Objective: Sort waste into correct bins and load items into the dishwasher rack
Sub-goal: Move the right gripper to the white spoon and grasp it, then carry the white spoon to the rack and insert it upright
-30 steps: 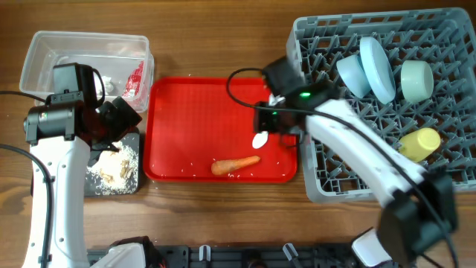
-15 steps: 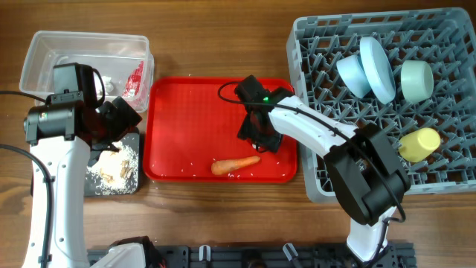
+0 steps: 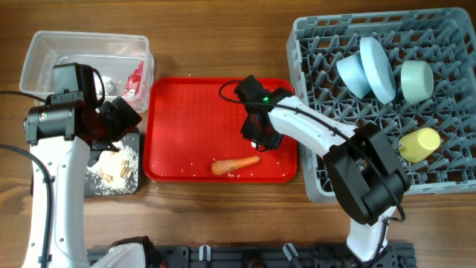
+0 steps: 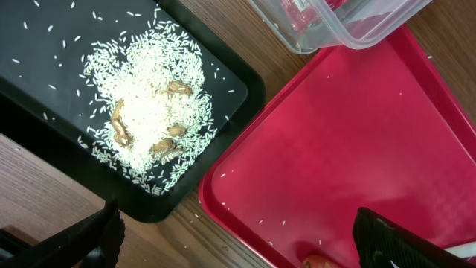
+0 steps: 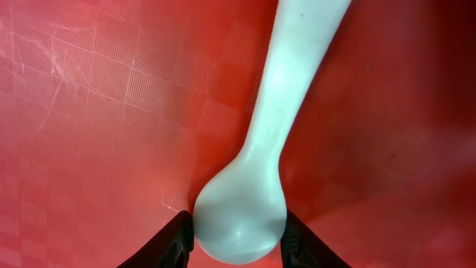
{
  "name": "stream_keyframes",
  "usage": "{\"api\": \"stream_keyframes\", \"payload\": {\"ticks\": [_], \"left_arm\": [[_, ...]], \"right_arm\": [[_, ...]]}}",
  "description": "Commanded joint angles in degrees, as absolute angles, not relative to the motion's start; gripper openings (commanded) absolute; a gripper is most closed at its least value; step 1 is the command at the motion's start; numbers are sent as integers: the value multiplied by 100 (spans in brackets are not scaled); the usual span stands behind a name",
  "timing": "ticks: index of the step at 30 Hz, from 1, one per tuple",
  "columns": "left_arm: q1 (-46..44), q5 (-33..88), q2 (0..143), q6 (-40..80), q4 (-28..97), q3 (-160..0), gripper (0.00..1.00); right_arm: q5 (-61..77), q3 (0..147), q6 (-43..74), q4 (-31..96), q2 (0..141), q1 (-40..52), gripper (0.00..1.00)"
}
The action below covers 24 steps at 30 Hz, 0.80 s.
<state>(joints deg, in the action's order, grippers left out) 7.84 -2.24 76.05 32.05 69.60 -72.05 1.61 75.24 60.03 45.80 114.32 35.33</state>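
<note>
The grey dishwasher rack, a moulded plastic grid of upright pegs, is set against the right edge of the red serving tray. The right arm is stretched from beyond the tray's right edge across the rack's near-left corner, bent at the elbow, with the wrist pitched steeply down onto the tray's right half. The left arm is raised just off the tray's left edge. The left gripper is hung over the gap between that edge and the black tray, its fingers spread wide with nothing between them.

Most of the red tray's textured floor is left bare, with open room to the left of the right gripper. A clear tub of thin plastic is placed beyond the tray's far-left corner. On the matte black tray, pale rice is heaped, with stray grains scattered around it.

An orange carrot is laid along the tray's near rim. The smooth white spoon is lying on the tray's right half, and its rounded bowl is pinched between the right fingers.
</note>
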Motion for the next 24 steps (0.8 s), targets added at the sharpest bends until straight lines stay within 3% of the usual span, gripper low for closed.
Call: {"api": "stream_keyframes", "payload": {"ticks": [1,6,11,14,24], "left_arm": [[760,-198,7575,3238,6949,-7223,100],[762,-200,7575,3236,6949,-7223,100],[760,-200,7575,3236,6949,-7223,100],[760,-200,7575,3236,6949,-7223,100],[762,-200,7575,3234,6971,-7223,100]], "right_arm": [[1,7531,6031,4569,11596,3540,38],[242,7531,5664,4615,11594,3540,20],[235,7531,5072,4637,11242,3540,19],[239,7531,4650,4624,10908,3540,5],[346,7533,4268,4786,10783,3540,4]]}}
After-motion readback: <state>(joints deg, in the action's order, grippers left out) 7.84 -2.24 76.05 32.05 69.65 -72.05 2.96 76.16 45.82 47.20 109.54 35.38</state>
